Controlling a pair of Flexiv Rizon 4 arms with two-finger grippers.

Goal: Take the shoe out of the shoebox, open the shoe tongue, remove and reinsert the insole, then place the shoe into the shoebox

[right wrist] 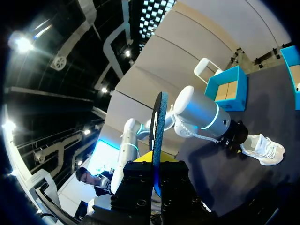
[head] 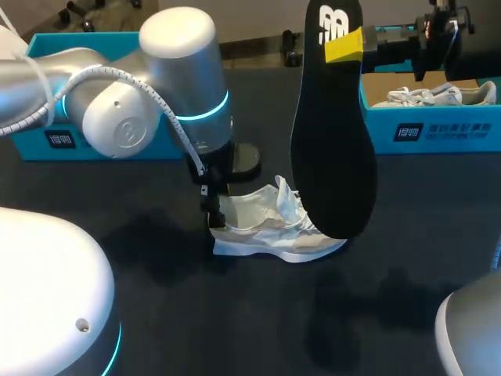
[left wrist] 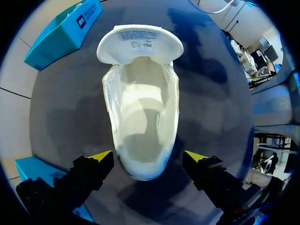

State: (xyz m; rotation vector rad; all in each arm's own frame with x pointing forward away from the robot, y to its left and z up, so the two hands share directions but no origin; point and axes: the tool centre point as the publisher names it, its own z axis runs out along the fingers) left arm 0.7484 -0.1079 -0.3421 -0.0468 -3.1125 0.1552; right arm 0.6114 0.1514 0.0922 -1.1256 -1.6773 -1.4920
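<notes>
- Dark table [head: 235, 329] bears a blue shoebox [head: 35, 145] at the far left and a second blue shoebox [head: 438, 129] at the far right, which holds another white shoe [head: 438, 95]
- Left arm [head: 156, 86] stands over the white shoe's heel
- Black insole [head: 333, 149] hangs upright above the shoe's toe; the head view shows its broad face, the right wrist view only its thin edge [right wrist: 157, 136]
- White shoe [head: 270, 235] lies mid-table; the left wrist view shows its tongue [left wrist: 139, 42] folded forward and its pale inside
- Right gripper [head: 344, 45] pinches the insole's top end
- Left gripper [left wrist: 147, 156] is spread wide, one finger either side of the heel, gripping nothing
</notes>
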